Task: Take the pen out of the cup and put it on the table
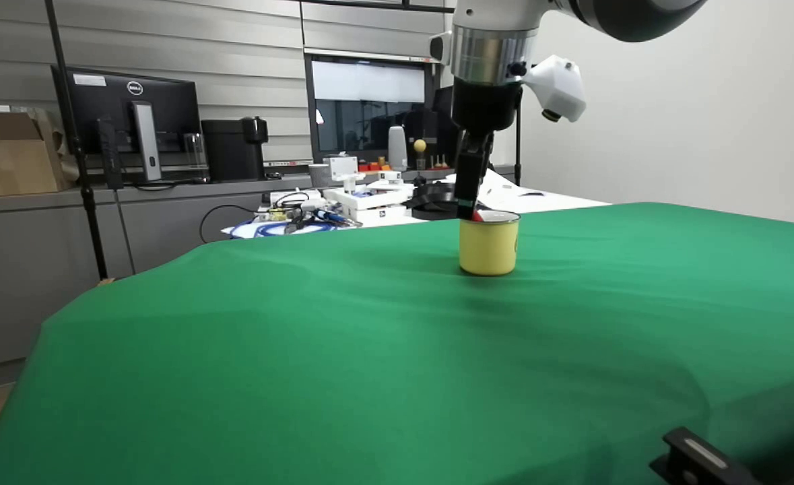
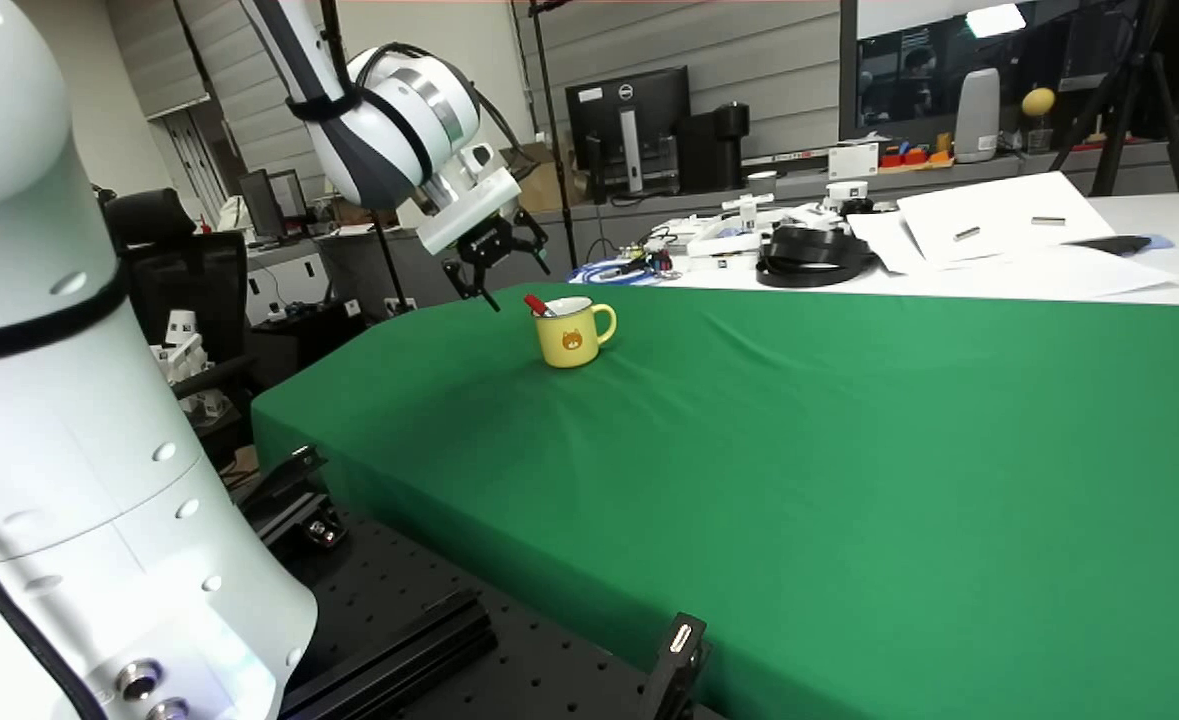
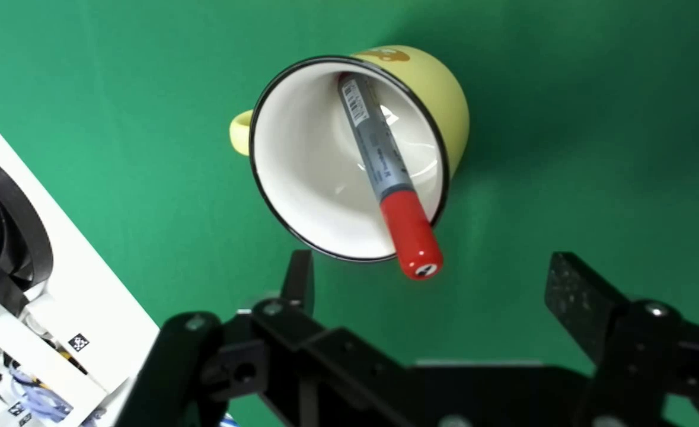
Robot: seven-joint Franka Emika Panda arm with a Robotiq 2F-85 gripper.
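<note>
Slim, round, grey-barrelled marker pen point(image 3: 386, 169) with a red cap point(image 3: 411, 234), plastic by the look of it: leaning inside a round yellow mug point(image 3: 307, 154), white within, dark-rimmed, perhaps enamel. Cap end stands out past the rim; the tail sits within, over by the opposite wall. Mug upright on the table point(image 2: 849, 450), dressed in plain green cloth point(image 1: 370, 364). Black two-fingered gripper point(image 2: 522, 290), metal-looking, near the cap: fingers point(image 3: 580, 302) spread wide, nothing held between them.

Handling, my guess: light, stiff, hard to break, but smooth and round, so liable to twist or roll in a weak pinch. Best hold is the cap where it clears the rim, one finger to each side, squarely across the pen's length. Doubt: the cap may pull off; take it low, toward the grey part, if the rim allows. Draw out along the lean, slowly, else the tail could catch and tip the mug, likely light itself. Lay it flat; the cloth should check rolling.
</note>
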